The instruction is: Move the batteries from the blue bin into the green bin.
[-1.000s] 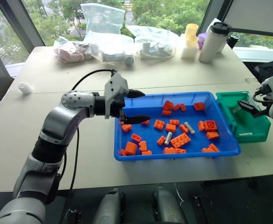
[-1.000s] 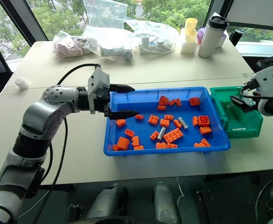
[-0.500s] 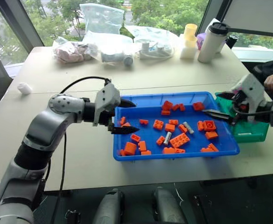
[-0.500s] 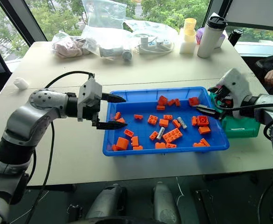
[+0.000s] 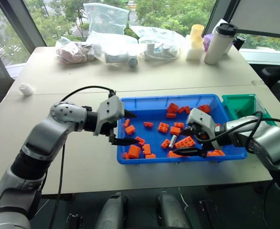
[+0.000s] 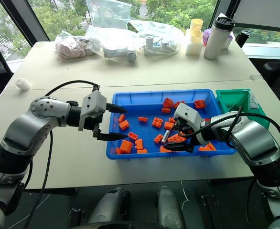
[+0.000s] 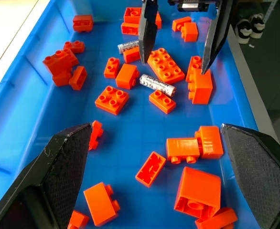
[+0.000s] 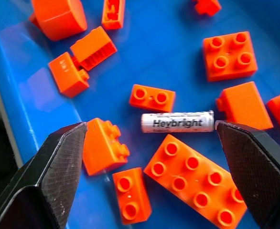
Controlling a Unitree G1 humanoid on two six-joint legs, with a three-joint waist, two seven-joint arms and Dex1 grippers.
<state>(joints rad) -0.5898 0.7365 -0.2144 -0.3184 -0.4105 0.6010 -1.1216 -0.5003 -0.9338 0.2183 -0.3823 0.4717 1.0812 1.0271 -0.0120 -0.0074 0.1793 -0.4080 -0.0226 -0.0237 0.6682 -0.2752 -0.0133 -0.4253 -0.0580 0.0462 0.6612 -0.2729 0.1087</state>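
The blue bin [image 5: 168, 98] sits in the middle of the table, strewn with orange bricks [image 5: 187, 142]. One silver battery [image 8: 177, 122] lies flat on its floor among them, also seen at battery [image 5: 172, 141]; a second battery [image 7: 128, 46] lies a little farther on. My right gripper [image 5: 188, 142] hangs open low over the bin's right half, its fingers straddling the first battery and a long brick, holding nothing. At the bin's left wall my left gripper [image 5: 129, 128] is open and empty. The green bin [image 5: 245, 103] stands just right of the blue one.
Plastic bags [image 5: 102, 38], a white bottle with a black lid [image 5: 218, 42] and stacked yellow cups [image 5: 195, 40] line the table's far side. A small white object [image 5: 26, 89] lies at the far left. Bare tabletop lies in front of and left of the blue bin.
My right gripper has swung left from over the green bin down into the blue bin above a battery. The left gripper drew back slightly toward the bin's left wall. A person's hand at the right is gone.
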